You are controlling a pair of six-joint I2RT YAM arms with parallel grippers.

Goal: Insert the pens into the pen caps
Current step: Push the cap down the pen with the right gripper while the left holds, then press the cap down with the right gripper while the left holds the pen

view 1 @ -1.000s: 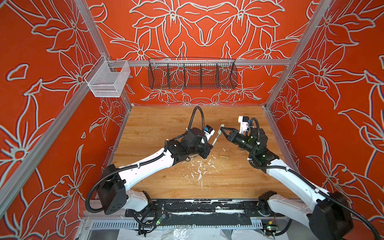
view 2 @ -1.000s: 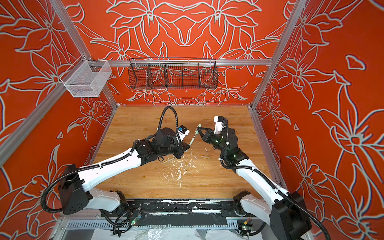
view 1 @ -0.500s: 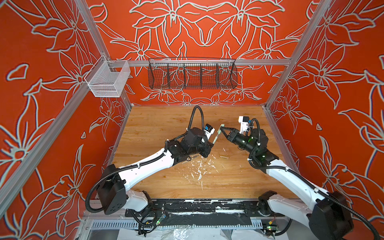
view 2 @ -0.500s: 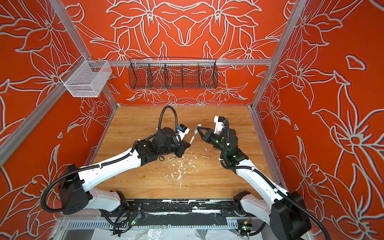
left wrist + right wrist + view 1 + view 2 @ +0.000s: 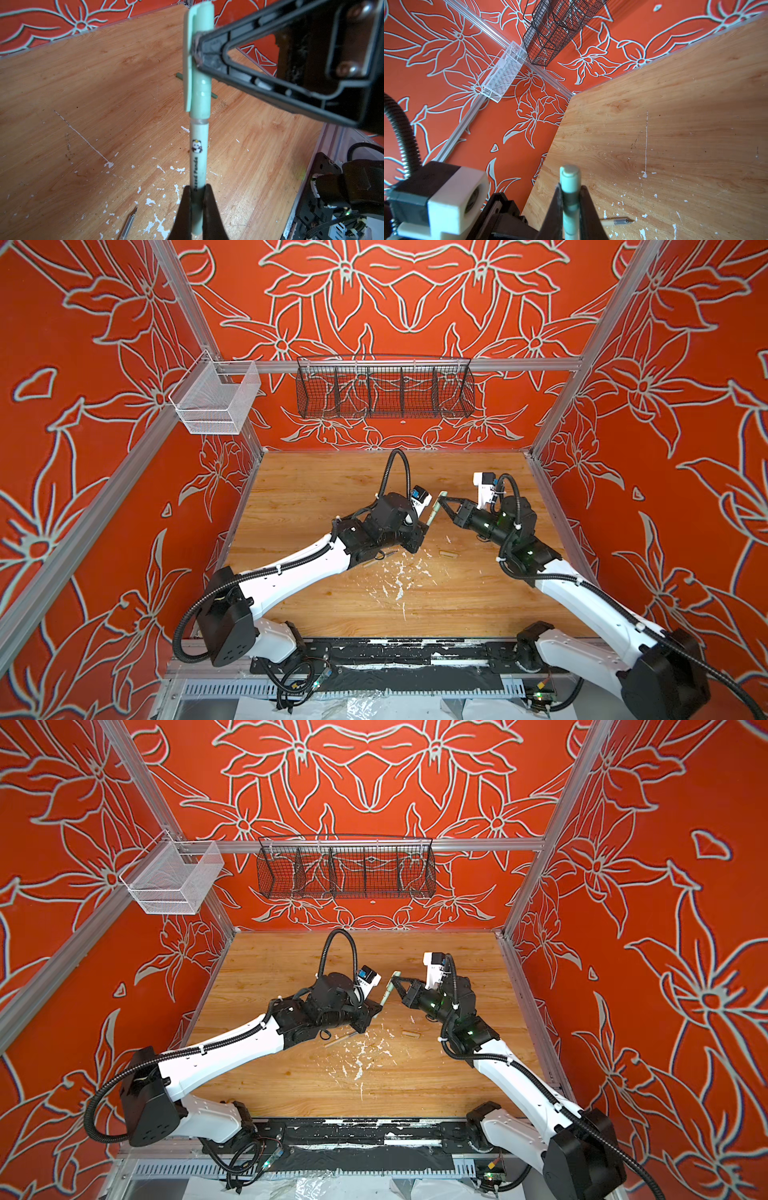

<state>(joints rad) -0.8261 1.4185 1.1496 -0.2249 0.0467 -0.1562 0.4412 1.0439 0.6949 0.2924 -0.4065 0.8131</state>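
The left hand [image 5: 197, 192] clamps the barrel of a pale mint pen [image 5: 198, 158] printed with a panda. Beyond it, the right hand [image 5: 198, 52] pinches the pale mint cap [image 5: 200, 95] seated on the pen's far end. A dark green pen [image 5: 180, 76] cap lies on the surface [image 5: 104, 83] beyond the mint cap. A metal-tipped pen [image 5: 129, 224] lies just beside the left hand.

Honestly barely anything moved in the last second. The right gripper [image 5: 441, 501], pinching the mint cap [image 5: 200, 99], looks a hair closer to the left gripper [image 5: 197, 199] along the mint pen [image 5: 432, 514] in both top views. The shift is too tiny to be sure of.
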